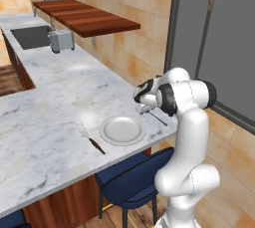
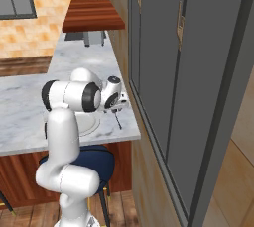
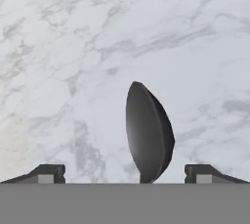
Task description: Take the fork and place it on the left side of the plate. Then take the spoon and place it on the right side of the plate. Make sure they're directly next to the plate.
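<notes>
The marble surface (image 1: 45,117) is carrying everything, and the white arm is reaching over its near right corner with the gripper (image 3: 125,174) hanging low above the stone. The plate (image 1: 122,130) is sitting near the front edge, and the fork (image 1: 88,137) is lying just beside its left rim, tines pointing away from the edge, so that half of the job is looking done. The spoon (image 3: 149,132) is lying on the surface at the plate's right, its thin handle (image 1: 158,118) showing past the arm; how close it sits to the rim is hard to judge, since the arm is covering that stretch. In the hand view the spoon's bowl is lying between the two finger tips, which are standing spread wide and touching nothing, so the jaws are gripping nothing. The spoon is looking light, stiff and slick, a smooth metal piece lying nearly flat on hard stone. The rounded bowl is likely to squirt out of a pinch, so the narrow neck or handle, taken across its width, is offering the surer hold.
</notes>
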